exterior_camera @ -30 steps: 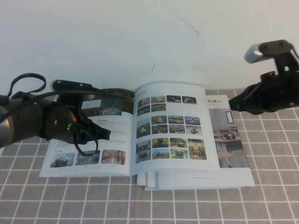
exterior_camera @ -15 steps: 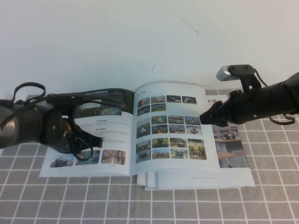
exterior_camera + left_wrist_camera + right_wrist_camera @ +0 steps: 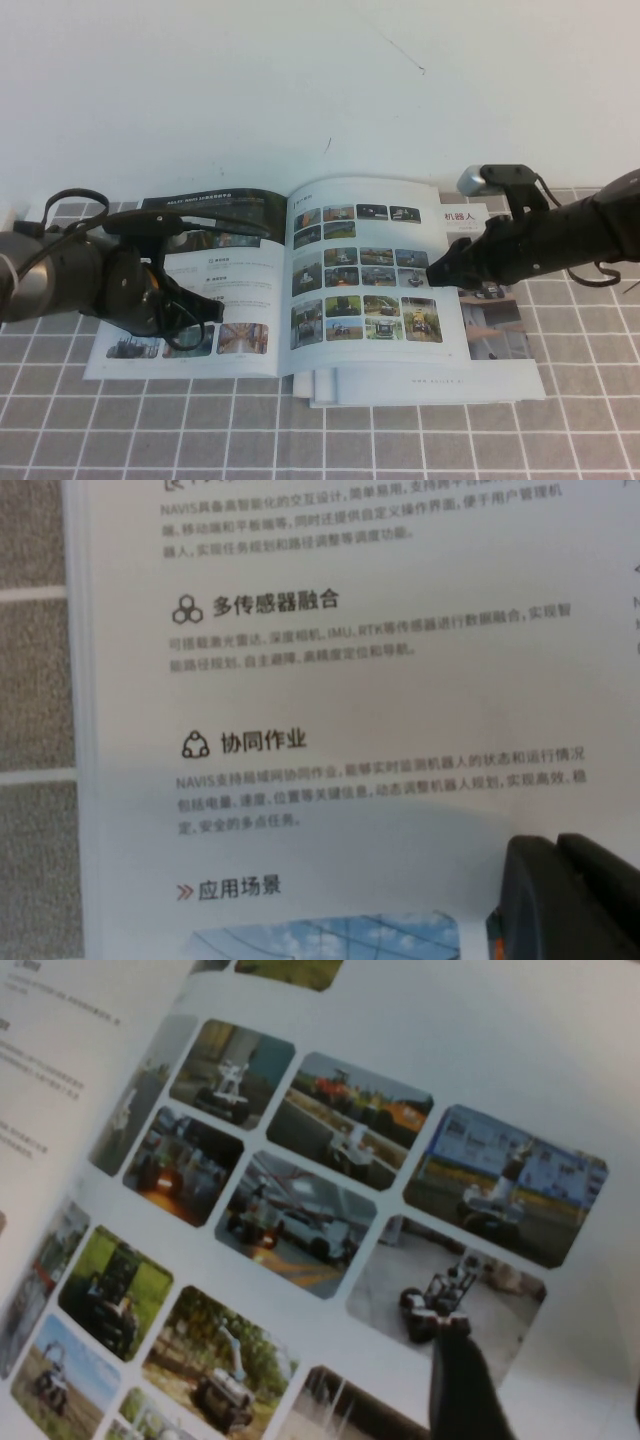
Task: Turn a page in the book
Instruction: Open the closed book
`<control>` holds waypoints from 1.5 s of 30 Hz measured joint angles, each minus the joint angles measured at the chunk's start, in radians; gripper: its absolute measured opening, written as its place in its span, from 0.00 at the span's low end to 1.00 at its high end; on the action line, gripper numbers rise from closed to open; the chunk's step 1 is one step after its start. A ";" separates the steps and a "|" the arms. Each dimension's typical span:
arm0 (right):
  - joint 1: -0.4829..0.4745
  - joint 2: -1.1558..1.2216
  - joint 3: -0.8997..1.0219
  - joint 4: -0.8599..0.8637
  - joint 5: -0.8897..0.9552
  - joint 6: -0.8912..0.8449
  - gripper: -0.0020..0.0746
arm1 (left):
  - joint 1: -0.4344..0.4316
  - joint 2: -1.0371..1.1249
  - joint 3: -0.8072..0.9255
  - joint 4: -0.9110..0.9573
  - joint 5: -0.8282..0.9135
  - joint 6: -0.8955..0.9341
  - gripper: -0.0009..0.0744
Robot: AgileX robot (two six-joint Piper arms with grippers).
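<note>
Open book on the table, a gripper over each of its two pages.

The page (image 3: 365, 275) with the photo grid lies flat as the right half of the book (image 3: 275, 285) (a second booklet (image 3: 490, 300) sits under its right edge). The right gripper (image 3: 436, 271) tip rests at the page's right edge; the left gripper (image 3: 205, 306) hovers over the text page. The left gripper is closed, the right one open.

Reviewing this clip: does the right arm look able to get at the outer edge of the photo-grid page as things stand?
Probably yes. The right gripper is at the outer edge of the page, which lies exposed with nothing on it. The left gripper sits over the opposite sheet of the book, clear of that side.
</note>
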 joint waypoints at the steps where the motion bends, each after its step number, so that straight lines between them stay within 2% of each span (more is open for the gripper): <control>1: 0.000 0.004 0.000 0.002 0.000 0.000 0.49 | 0.000 0.001 0.000 0.000 -0.005 0.000 0.01; 17: 0.000 0.028 0.000 0.190 0.093 -0.019 0.49 | 0.000 0.006 0.000 -0.011 -0.023 -0.009 0.01; 33: -0.077 0.030 -0.002 0.155 0.077 -0.059 0.49 | 0.000 0.006 0.000 -0.016 -0.026 -0.012 0.01; 45: -0.061 0.083 -0.004 0.189 0.154 -0.061 0.49 | 0.000 0.006 0.000 -0.027 -0.026 -0.007 0.01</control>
